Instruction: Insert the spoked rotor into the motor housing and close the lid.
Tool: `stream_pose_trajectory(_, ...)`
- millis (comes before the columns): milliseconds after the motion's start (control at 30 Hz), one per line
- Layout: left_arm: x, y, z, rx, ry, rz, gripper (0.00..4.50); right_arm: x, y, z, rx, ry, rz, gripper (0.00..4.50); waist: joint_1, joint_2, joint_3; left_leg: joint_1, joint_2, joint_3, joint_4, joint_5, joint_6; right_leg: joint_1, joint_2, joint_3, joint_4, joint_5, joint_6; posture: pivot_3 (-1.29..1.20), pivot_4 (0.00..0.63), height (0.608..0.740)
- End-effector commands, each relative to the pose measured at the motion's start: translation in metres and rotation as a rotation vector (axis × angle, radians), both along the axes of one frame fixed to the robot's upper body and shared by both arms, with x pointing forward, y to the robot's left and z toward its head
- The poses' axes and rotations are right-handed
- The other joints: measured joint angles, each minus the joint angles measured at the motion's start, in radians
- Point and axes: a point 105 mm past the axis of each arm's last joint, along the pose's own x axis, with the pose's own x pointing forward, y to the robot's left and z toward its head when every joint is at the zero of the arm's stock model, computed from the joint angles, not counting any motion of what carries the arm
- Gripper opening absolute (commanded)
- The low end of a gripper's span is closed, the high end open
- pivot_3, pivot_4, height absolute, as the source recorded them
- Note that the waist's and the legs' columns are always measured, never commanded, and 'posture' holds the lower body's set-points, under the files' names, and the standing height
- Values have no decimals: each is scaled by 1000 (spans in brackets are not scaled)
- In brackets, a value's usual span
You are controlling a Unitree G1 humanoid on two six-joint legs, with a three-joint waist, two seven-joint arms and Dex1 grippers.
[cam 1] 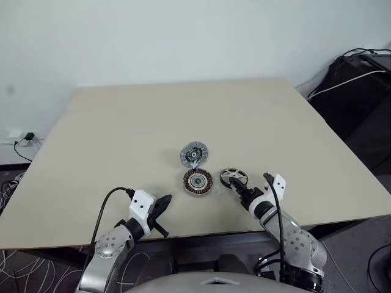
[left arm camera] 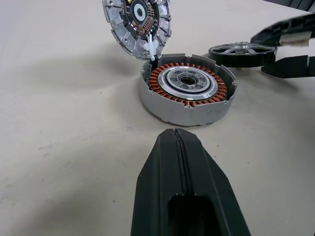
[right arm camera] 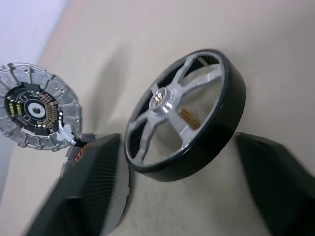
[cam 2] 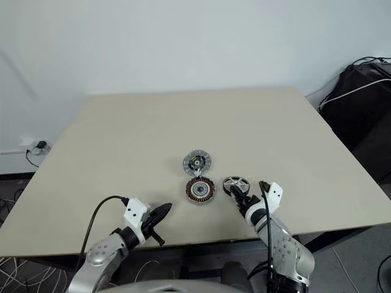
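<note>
- Sitting flat on the table [cam 1: 122, 128], spokes facing up: the spoked rotor [cam 1: 232, 177], at about 3 o'clock of the motor housing [cam 1: 198, 181] and just beside it without touching.
- Handling, judged: the rotor is looking like a stiff metal ring, fairly dense for its size, with a smooth glossy dark rim that is probably going to be slippery under plain black fingers. A pinch across the outer rim, on opposite sides, is seeming the safest hold; the thin curved spokes and hub are better left alone.
- Bracketing the rotor: the right gripper [right arm camera: 187, 196], its two fingers standing apart, one on either side of the rim; no contact is showing yet in the right wrist view, so nothing is being held.
- Hovering at about 7 o'clock of the housing, well apart from it: the left gripper [left arm camera: 179, 184], fingers pressed together on nothing.
- Standing open at about 12 o'clock of the housing: the lid [cam 1: 194, 154], seemingly hinged to the housing's edge, inner face with dark centre showing.
- Counting: one spoked rotor, one motor housing with copper windings exposed, one lid, two grippers, one table.
</note>
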Motion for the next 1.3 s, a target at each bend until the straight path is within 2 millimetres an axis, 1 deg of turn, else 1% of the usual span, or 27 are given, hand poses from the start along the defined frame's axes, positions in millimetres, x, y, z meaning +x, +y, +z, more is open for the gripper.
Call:
stream_pose_trajectory(33,5,1,7,-4,-41,-2,0,5,-1,8,27,-41,-22,2593,0,0,0,0,0,0,0,0,0,0,0,0,0,0,0,0,0,740)
stream_pose_trajectory(233,5,2,6,-2,-40,4,0,5,-1,8,39,-44,-41,643,-1,1,0,0,0,0,0,0,0,0,0,0,0,0,0,0,0,740)
stream_pose_trajectory(267,5,3,6,-1,-40,6,0,5,0,9,41,-46,-41,532,-1,1,0,0,0,0,0,0,0,0,0,0,0,0,0,0,0,740)
stream_pose_trajectory(367,5,3,5,-1,-40,10,0,5,1,11,59,-56,-47,531,0,1,0,0,0,0,0,0,0,0,-1,0,0,0,0,0,0,740)
stream_pose_trajectory(467,5,4,5,-1,-41,13,0,6,4,21,96,-100,-48,531,0,1,1,0,0,0,0,0,0,0,-2,0,0,0,0,0,0,740)
stream_pose_trajectory(633,4,6,5,-2,-41,20,0,12,-3,52,186,-224,-104,531,0,3,2,-2,0,0,0,0,0,-2,-1,0,0,0,0,0,0,740)
stream_pose_trajectory(733,5,6,5,-4,-42,21,0,10,5,63,237,-251,-66,531,-1,3,2,-2,0,0,-1,0,0,-2,-1,0,0,0,0,0,0,740)
stream_pose_trajectory(800,5,6,5,-7,-43,21,0,5,21,68,283,-247,13,531,-1,4,2,-2,0,0,-1,0,0,-3,-1,0,0,0,0,0,0,740)
stream_pose_trajectory(833,5,6,5,-8,-43,21,0,1,33,69,303,-235,74,531,-2,3,2,-2,0,0,-1,0,0,-2,-1,0,0,0,0,0,0,740)
stream_pose_trajectory(900,4,5,5,-7,-43,17,0,-3,49,67,322,-208,148,531,-4,4,2,-2,1,0,-1,0,0,-3,-1,1,0,0,0,0,0,740)
stream_pose_trajectory(1100,2,4,8,-8,-45,13,0,1,81,59,342,-153,244,531,-8,3,2,-2,0,0,-1,0,0,-2,-2,1,0,0,0,0,0,740)
stream_pose_trajectory(1167,1,4,9,-6,-45,15,0,3,87,57,347,-145,259,531,-9,3,2,-3,0,0,-1,0,0,-3,-2,1,0,0,0,0,0,740)
stream_pose_trajectory(1300,-2,7,9,0,-42,28,0,7,92,48,356,-116,265,531,-8,3,2,-3,0,0,-2,0,0,-3,-1,0,-1,0,0,0,0,740)
